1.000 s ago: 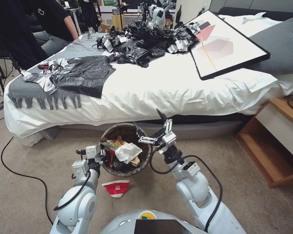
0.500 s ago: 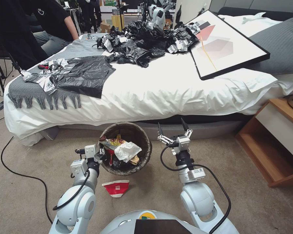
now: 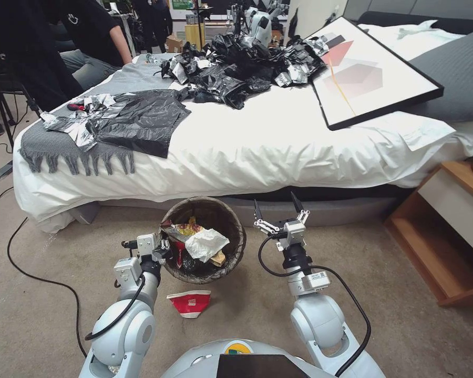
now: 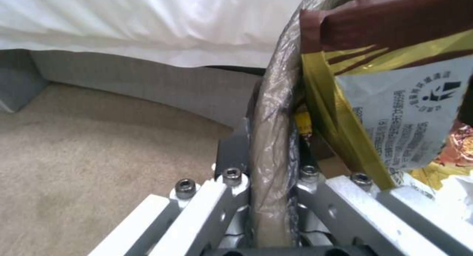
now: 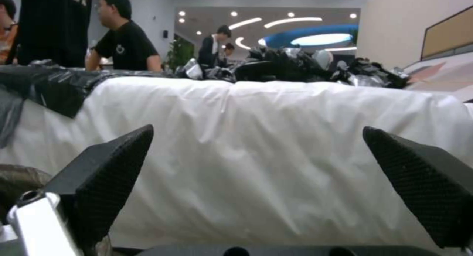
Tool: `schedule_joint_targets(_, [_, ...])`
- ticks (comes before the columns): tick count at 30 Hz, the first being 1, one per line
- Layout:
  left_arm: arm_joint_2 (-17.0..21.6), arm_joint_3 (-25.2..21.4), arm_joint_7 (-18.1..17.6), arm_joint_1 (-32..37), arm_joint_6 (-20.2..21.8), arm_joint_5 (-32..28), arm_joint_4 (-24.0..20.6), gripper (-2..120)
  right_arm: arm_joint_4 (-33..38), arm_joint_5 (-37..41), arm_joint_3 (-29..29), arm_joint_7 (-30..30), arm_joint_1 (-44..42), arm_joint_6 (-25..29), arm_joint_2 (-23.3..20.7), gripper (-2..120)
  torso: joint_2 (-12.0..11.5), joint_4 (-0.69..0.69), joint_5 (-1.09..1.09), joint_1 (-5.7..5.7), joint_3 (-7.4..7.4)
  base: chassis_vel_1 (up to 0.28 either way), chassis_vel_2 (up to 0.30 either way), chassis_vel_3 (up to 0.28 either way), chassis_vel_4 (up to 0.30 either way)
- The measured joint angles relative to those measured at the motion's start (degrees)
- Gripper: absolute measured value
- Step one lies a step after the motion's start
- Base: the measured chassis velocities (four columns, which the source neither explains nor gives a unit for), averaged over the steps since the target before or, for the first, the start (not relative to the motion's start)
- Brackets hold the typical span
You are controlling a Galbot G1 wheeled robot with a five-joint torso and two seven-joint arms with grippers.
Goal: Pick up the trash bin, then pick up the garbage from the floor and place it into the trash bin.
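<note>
1. Far left on the carpet: a black cable (image 3: 42,281), well apart from the work.
2. Left gripper (image 3: 160,251) at the near-left rim of the trash bin (image 3: 231,254) — jaws clamped together on the bagged rim, one finger outside the wall and one inside, as seen close up in the left wrist view (image 4: 268,197).
3. Bin in front of the bed (image 3: 278,152), near its base, holding a yellow snack wrapper (image 3: 186,229) and a white tissue (image 3: 207,244).
4. On the floor just below the bin, between the two arms: a crushed red-and-white paper cup (image 3: 189,303), not yet collected.
5. Right gripper (image 3: 278,210) just beside the bin's right side, empty, jaws spread wide apart, tips pointing toward the bed.
6. Further right: a wooden nightstand (image 3: 446,247).
7. Judged best handling — bin kept level and gripped firmly on the left, right gripper lowered onto the cup's flattened body, pinched across its narrow width, then lifted clear of the rim before release.
</note>
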Motion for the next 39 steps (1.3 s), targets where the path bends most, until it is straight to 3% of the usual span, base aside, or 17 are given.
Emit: schedule_joint_targets(39, [0.05, -0.16, 0.32, -0.19, -0.20, -0.24, -0.37, 4, -0.29, 0.91, 0.41, -0.56, 0.75, 0.08, -0.16, 100, 0.00, 0.00, -0.01, 0.00, 0.00, 0.106, 0.107, 0.104, 0.103])
